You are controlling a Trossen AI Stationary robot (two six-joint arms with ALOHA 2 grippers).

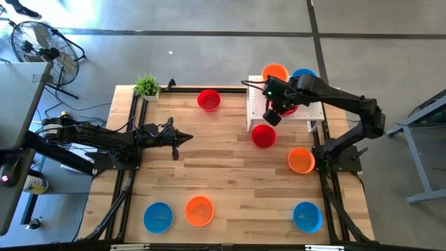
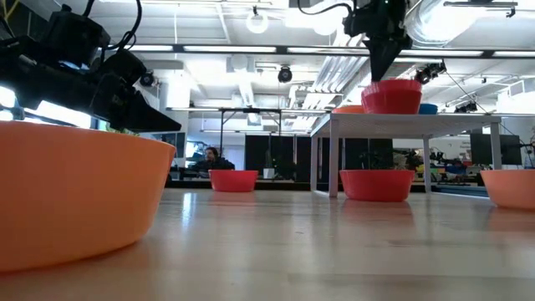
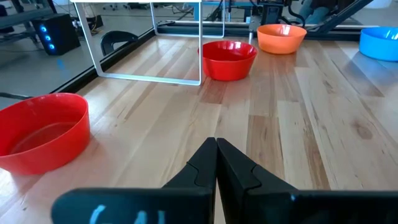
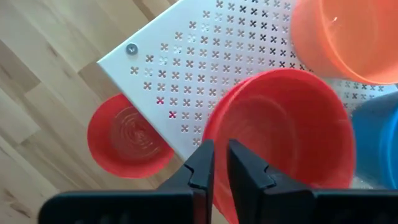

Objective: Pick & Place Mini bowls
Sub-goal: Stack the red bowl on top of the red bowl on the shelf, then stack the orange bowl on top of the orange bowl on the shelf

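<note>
Wooden table (image 1: 230, 174) carrying a white perforated stand (image 1: 258, 104) at its far right part, taken here as landmark.

On the stand: red bowl (image 4: 283, 134), with an orange bowl (image 1: 275, 72) and a blue bowl (image 1: 304, 74) on the stand's far side, both touching or nearly touching the red one as seen from the right wrist. Right gripper (image 4: 220, 163) directly above the near rim of the red bowl on the stand; fingers (image 4: 202, 165) nearly together with only a thin gap, rim not clearly between them, so grip on the bowl impossible to confirm.

Partly under the stand's front corner, on the table: second red bowl (image 1: 263, 136). Left of the stand, near the table's far edge: third red bowl (image 1: 208, 100). In front of the stand toward the right edge: orange bowl (image 1: 301, 160). Well in front of the stand, along the near edge: blue bowl (image 1: 158, 217), orange bowl (image 1: 199, 210) and blue bowl (image 1: 307, 216).

Far left of the stand, at the table corner: small green potted plant (image 1: 147, 86).

Left gripper (image 3: 216, 163) well left of the stand, low over bare wood, pointing toward it; fingers pressed together, holding nothing.

Person (image 2: 211, 155) seated in the room behind, in the low view.
</note>
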